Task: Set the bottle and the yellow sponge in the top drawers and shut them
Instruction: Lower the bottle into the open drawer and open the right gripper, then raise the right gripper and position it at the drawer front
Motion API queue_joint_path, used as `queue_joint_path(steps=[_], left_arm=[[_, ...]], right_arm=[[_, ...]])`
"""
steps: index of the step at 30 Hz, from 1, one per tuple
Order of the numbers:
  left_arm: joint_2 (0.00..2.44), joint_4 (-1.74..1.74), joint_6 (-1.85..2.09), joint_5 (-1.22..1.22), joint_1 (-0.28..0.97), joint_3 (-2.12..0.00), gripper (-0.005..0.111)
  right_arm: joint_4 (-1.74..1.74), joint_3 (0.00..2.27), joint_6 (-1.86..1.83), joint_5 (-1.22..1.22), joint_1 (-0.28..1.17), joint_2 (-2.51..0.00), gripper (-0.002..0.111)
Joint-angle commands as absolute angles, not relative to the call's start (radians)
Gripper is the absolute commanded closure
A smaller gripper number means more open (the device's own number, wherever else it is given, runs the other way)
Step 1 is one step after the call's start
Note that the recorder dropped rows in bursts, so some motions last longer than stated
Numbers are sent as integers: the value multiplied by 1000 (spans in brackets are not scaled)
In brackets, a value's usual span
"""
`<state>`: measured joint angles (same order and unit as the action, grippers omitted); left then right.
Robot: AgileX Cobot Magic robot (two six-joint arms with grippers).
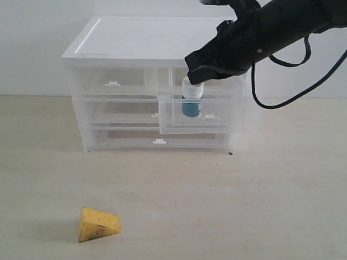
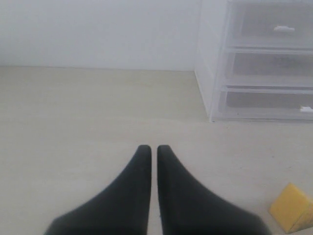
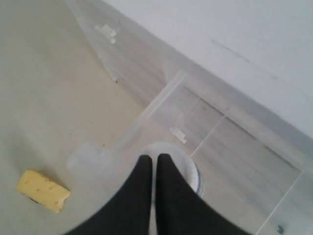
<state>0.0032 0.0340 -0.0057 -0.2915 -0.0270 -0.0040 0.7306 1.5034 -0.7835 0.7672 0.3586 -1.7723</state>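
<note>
Where the table point(image 1: 245, 212) lies nearest, the yellow sponge point(image 1: 99, 224) rests on its left side, well apart from the drawer unit point(image 1: 148, 38). The left gripper point(image 2: 152, 152) hangs over bare table with its two black fingers pressed together, holding nothing; the sponge lies near it on the table. Farther back, the right top drawer point(image 1: 205, 117) stands pulled out of the unit, and the bottle point(image 1: 191, 99) stands upright inside it. The right gripper point(image 3: 152, 159) hovers directly over the bottle's white cap point(image 3: 182, 161), its fingers closed to a thin slit and gripping nothing; whether the tips touch the cap cannot be told. Farthest, the left top drawer point(image 1: 111, 85) sits shut.
</note>
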Motion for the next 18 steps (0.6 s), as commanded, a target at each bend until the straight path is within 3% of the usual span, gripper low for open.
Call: queue_joint_path(steps=[1,13,18], left_arm=[[0,36,-7,-291,-30,0,102],[0,36,-7,-291,-30,0,102],[0,36,-7,-291,-30,0,102]], right_arm=[[654,1508,-774,748,359,-1774,108],[178,1508,-487,698,359,-1774,108],[147,1508,-457,680,359,-1764,108]])
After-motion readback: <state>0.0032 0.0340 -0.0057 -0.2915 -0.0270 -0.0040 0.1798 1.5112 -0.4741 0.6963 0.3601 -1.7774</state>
